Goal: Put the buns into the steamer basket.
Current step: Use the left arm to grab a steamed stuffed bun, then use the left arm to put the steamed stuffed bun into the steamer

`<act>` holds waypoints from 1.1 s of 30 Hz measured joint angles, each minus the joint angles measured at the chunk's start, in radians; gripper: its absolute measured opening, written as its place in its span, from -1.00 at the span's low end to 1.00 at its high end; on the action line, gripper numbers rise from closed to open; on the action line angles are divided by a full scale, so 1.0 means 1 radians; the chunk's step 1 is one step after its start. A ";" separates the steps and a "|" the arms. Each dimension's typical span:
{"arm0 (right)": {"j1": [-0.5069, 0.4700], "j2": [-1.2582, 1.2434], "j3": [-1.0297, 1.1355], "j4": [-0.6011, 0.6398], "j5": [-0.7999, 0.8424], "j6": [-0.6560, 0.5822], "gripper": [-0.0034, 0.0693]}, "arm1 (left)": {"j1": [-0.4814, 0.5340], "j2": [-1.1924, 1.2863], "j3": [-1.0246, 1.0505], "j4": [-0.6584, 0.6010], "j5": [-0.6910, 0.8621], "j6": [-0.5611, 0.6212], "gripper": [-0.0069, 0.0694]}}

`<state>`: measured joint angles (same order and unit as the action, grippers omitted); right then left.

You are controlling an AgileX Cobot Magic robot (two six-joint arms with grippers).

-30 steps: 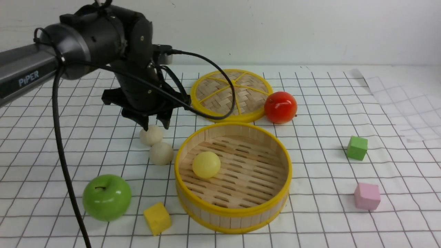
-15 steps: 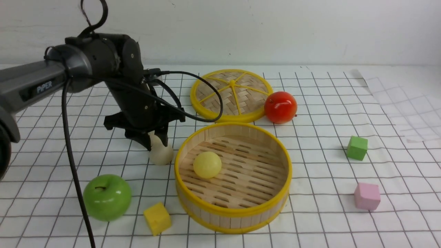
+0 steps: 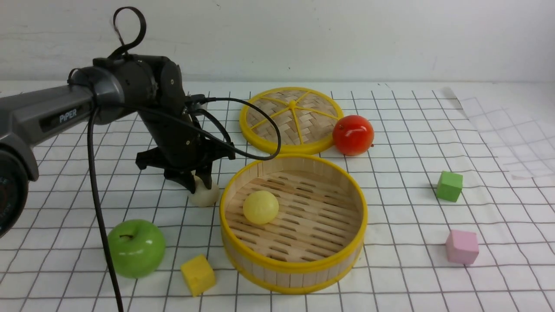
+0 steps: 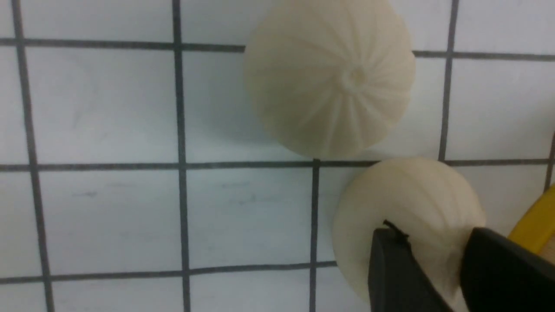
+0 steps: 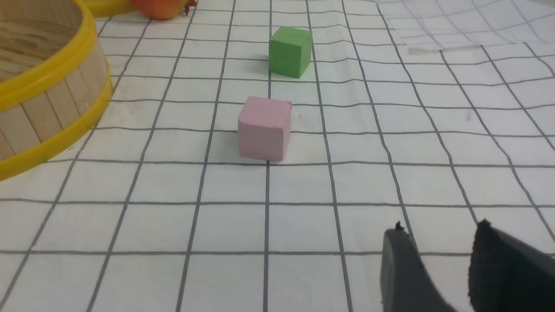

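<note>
The left gripper [image 3: 200, 185] reaches down, its jaws narrowed around a cream bun [image 4: 407, 208] just left of the steamer basket [image 3: 299, 265]; whether they press it yet is unclear. The left wrist view shows a second cream bun [image 4: 329, 78] just beside it, hidden behind the arm in the front view. A pale yellow bun [image 3: 260, 207] lies inside the basket. The right gripper [image 5: 442, 264], seen only in its own wrist view, is slightly parted and holds nothing.

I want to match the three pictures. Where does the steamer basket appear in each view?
Front view: steamer basket in the centre, holding a yellow bun.
Left wrist view: only a sliver of its yellow rim, beside a white bun.
Right wrist view: its wall and rims, at the picture's edge.
Shared landmark: the gridded sheet.
</note>
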<state>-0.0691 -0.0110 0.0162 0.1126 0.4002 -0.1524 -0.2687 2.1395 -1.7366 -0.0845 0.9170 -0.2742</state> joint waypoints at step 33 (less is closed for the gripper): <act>0.000 0.000 0.000 0.000 0.000 0.000 -0.25 | -0.241 0.012 -0.086 -0.173 -0.160 0.196 -0.80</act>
<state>-0.0691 -0.0110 0.0162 0.1126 0.4002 -0.1524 -0.5099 2.1514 -1.8226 -0.2579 0.7567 -0.0783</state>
